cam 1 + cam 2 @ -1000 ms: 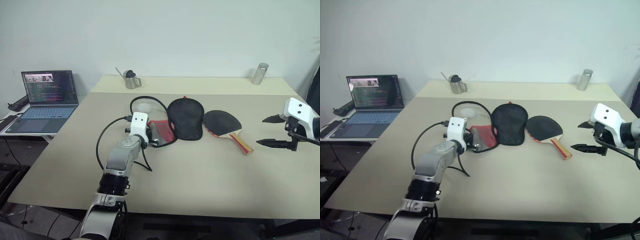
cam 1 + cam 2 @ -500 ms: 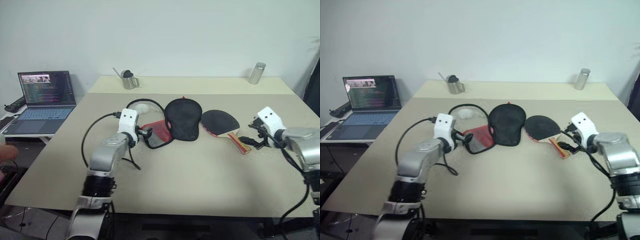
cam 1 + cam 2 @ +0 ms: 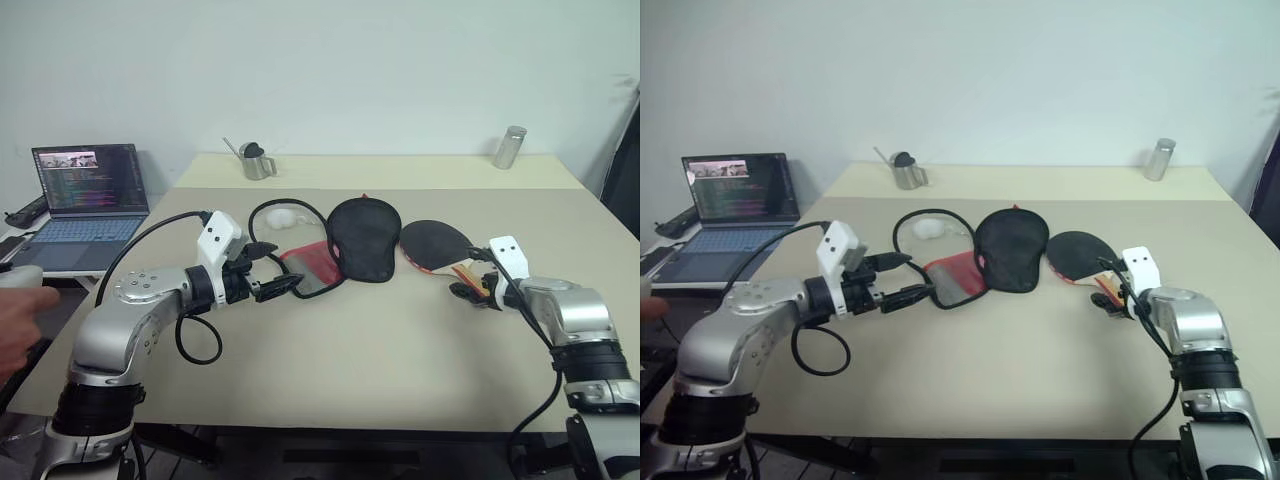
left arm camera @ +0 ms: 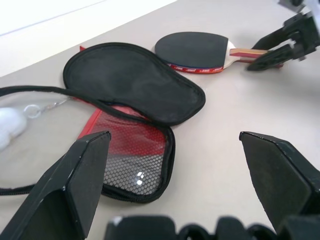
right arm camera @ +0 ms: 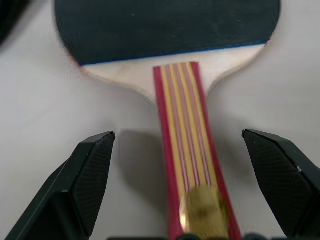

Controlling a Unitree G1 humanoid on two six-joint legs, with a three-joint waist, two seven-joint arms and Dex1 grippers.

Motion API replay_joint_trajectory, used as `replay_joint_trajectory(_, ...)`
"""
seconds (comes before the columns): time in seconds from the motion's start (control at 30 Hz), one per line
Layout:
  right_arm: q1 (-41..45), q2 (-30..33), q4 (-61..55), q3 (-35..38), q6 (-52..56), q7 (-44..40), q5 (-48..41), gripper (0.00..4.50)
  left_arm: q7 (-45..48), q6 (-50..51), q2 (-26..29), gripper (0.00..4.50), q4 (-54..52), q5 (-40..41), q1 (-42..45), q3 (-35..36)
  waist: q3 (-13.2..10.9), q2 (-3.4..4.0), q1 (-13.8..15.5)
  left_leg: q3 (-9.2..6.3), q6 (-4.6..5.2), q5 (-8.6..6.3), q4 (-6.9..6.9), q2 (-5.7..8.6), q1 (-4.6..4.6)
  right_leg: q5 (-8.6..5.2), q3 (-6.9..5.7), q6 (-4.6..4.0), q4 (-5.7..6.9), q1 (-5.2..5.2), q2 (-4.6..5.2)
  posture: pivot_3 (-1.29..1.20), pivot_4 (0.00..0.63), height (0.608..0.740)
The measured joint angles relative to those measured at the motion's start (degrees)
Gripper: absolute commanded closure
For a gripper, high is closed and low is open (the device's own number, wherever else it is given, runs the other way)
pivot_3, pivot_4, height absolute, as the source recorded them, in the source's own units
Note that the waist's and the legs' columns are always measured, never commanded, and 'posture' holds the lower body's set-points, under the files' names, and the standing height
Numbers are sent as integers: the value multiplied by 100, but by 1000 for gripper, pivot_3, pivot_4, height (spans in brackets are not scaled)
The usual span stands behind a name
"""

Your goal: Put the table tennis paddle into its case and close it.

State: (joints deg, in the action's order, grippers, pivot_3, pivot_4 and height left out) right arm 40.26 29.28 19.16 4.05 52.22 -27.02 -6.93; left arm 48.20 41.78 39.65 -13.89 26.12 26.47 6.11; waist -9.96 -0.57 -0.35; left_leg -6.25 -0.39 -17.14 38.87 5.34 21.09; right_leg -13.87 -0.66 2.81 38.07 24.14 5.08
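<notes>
On table (image 3: 400, 340) | right gripper (image 5: 186, 185) wide, straddling paddle (image 5: 170, 45) handle

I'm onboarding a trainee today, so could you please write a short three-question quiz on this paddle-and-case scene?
1. True or false: the table tennis paddle is already inside the case.
2. Which part of the paddle lies between the right gripper's open fingers: A the rubber face, B the handle, C nothing?
3. Fill in: the left gripper is ____ and holds nothing.

Key
1. False: it lies on the table beside the case.
2. B
3. open
</notes>
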Motion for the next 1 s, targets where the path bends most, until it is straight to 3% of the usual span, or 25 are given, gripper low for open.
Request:
replay_joint_trajectory(0.2, 416, -453, 629, -64, -422, 690, 170, 0, -57, -1, -118, 13, -234, 64, -119, -186, 2, -3, -86, 3, 0, 0, -2, -2, -6, 1, 4, -1, 1, -2, -1, 0, 150, 740)
replay_joint_trajectory(0.3, 491, -584, 805, -55, -599, 848, 155, 572, -134, -1, -118, 0, -237, 64, -119, -186, 3, -4, -135, 6, 1, 0, -2, -2, -14, 3, 7, -2, 2, -8, -2, 0, 150, 740)
replay_joint_trajectory(0.53, 588, -652, 1065, 105, -730, 1087, 119, 2828, -229, -82, -111, 0, -236, 32, -121, -186, 12, -20, -137, 4, 1, 0, -1, -2, -16, 6, 8, -2, 1, -10, -5, 0, 150, 740)
replay_joint_trajectory(0.6, 589, -618, 1089, 178, -736, 1142, 121, 3274, -252, -108, -103, 0, -235, 20, -127, -185, 12, -21, -140, 5, 1, 0, -1, -3, -16, 6, 9, -2, 1, -9, -6, 0, 150, 740)
replay_joint_trajectory(0.83, 645, -826, 776, 455, -377, 1548, 53, 3380, -257, -241, -60, 0, -174, -35, -138, -185, 10, -18, -157, 10, 1, 0, -9, -5, -8, 6, 15, -3, 0, 6, -7, 0, 150, 740)
replay_joint_trajectory(1.0, 1462, -1220, 362, 643, -230, 2030, -97, 3380, -264, -274, -66, 0, -145, -67, -140, -188, 5, -10, -187, 11, 1, 0, -17, -9, -3, 6, 16, -4, 1, 19, -8, 0, 150, 740)
